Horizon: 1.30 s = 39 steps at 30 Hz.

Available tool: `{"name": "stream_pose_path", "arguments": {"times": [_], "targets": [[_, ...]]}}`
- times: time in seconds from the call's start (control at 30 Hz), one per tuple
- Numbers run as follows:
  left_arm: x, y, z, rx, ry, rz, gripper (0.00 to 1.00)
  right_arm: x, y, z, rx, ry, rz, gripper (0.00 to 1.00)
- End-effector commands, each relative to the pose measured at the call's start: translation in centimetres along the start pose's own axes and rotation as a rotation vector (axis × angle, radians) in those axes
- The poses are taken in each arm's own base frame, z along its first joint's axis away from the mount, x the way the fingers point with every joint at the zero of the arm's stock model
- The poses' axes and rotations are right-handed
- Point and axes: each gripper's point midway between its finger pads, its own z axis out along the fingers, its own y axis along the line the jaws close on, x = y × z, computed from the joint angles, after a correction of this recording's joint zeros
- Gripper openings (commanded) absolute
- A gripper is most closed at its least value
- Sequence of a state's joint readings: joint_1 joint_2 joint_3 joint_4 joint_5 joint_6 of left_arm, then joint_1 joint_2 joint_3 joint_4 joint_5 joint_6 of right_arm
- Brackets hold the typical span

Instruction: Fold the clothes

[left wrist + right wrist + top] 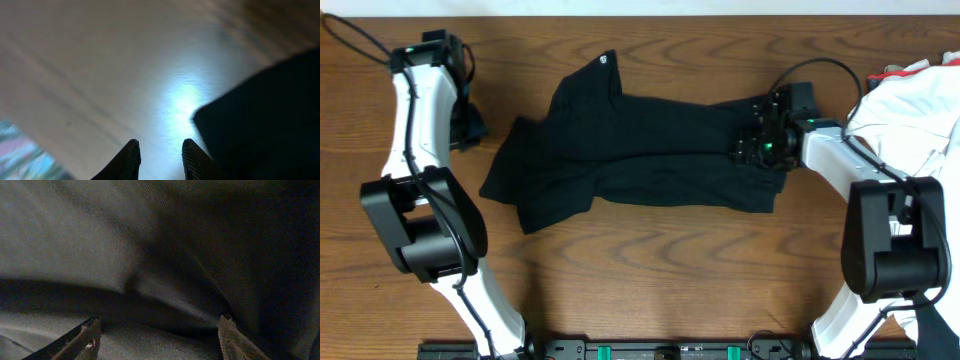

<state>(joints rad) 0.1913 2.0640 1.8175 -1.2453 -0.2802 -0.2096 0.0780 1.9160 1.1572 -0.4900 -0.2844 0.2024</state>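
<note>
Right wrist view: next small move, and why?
Probably close the right gripper on the black soft fabric shirt: its jaws stand wide apart right at the cloth, holding nothing. The left gripper sits off the shirt, over the wooden table.

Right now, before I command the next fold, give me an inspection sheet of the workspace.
Surface: brown wood-grain tabletop, no damage seen.
Job's things: black soft fabric shirt, rumpled mid-table, fold unfinished.
Clutter: heap of white cloth at the right edge.
End effectors: left end effector open over bare wood beside the shirt's edge, holding nothing; right end effector open just above the shirt's fabric.
Cables: black cable beside the left arm; black cable loop over the right arm.
Surroundings: black rail along the near edge.
</note>
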Motion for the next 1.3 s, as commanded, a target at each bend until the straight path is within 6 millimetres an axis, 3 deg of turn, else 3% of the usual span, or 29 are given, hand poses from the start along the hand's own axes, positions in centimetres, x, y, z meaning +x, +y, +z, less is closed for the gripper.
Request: {"name": "stream_pose_path", "arguments": {"times": [0.0, 0.1, 0.17, 0.27, 0.37, 0.57, 0.83, 1.03, 1.13, 1.27], "targets": [[-0.3, -3.7, -2.0, 0.129, -0.059, 0.12, 0.31, -1.5, 0.2, -2.8, -0.067, -0.074, -0.052, 0.74], [-1.4, -7.6, -3.2, 0.238, -0.144, 0.217, 0.31, -4.8, 1.4, -6.7, -0.111, -0.234, -0.08, 0.72], [-2.3, -11.0, -4.4, 0.345, -0.218, 0.314, 0.31, -7.0, 1.8, -9.0, -0.12, -0.343, -0.058, 0.62], [-3.3, -15.1, -5.6, 0.457, -0.31, 0.4, 0.31, -9.4, 1.7, -10.1, -0.112, -0.446, -0.001, 0.47], [-3.9, -18.1, -5.8, 0.515, -0.363, 0.451, 0.31, -10.1, 1.4, -8.8, -0.117, -0.459, 0.049, 0.39], [-4.1, -21.7, -3.3, 0.522, -0.363, 0.494, 0.31, -9.7, 0.2, -2.9, -0.121, -0.386, 0.12, 0.33], [-3.2, -23.4, 0.6, 0.507, -0.289, 0.519, 0.31, -7.9, -1.8, 2.5, -0.099, -0.3, 0.189, 0.26], [-2.7, -23.7, 3.5, 0.484, -0.232, 0.522, 0.3, -6.4, -5.1, 4.9, 0.049, -0.265, 0.231, 0.21], [-3.1, -23.2, 5.5, 0.436, -0.217, 0.509, 0.3, -6.8, -7.2, 5.3, 0.142, -0.289, 0.25, 0.2], [-3.8, -21.4, 8.1, 0.356, -0.195, 0.468, 0.3, -8.4, -8.0, 5.5, 0.177, -0.32, 0.254, 0.19]]}}
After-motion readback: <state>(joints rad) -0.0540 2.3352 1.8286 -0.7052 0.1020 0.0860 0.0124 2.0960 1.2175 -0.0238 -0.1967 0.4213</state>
